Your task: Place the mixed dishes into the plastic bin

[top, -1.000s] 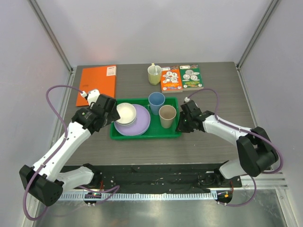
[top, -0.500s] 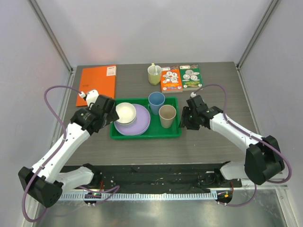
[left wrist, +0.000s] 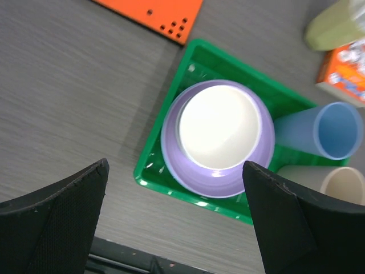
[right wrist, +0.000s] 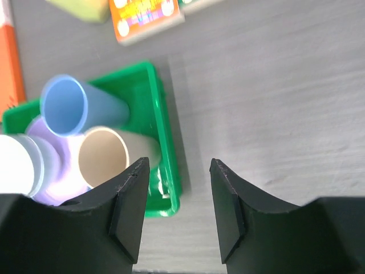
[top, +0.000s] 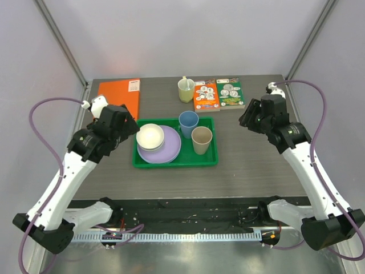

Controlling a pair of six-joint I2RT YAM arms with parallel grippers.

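Note:
The green plastic bin (top: pixel 174 162) lies mid-table. In it a cream bowl (top: pixel 150 136) rests on a lilac plate (top: pixel 166 152), with a blue cup (top: pixel 188 121) and a beige cup (top: pixel 201 138) upright at the right. My left gripper (top: pixel 130 127) hovers open above the bin's left edge; its wrist view looks down on the bowl (left wrist: pixel 219 125) and the bin (left wrist: pixel 149 171). My right gripper (top: pixel 246 119) is raised to the right of the bin, open and holding nothing. Its wrist view shows the beige cup (right wrist: pixel 102 155) and the blue cup (right wrist: pixel 65 105) standing free.
An orange folder (top: pixel 117 100) lies at the back left. A pale yellow-green mug with a spoon (top: pixel 186 89) stands at the back centre, beside an orange booklet (top: pixel 206 95) and a green booklet (top: pixel 230 92).
My right gripper opened beside the beige cup, then drew back up and to the right, away from the bin. My left arm lifted and pulled slightly left.

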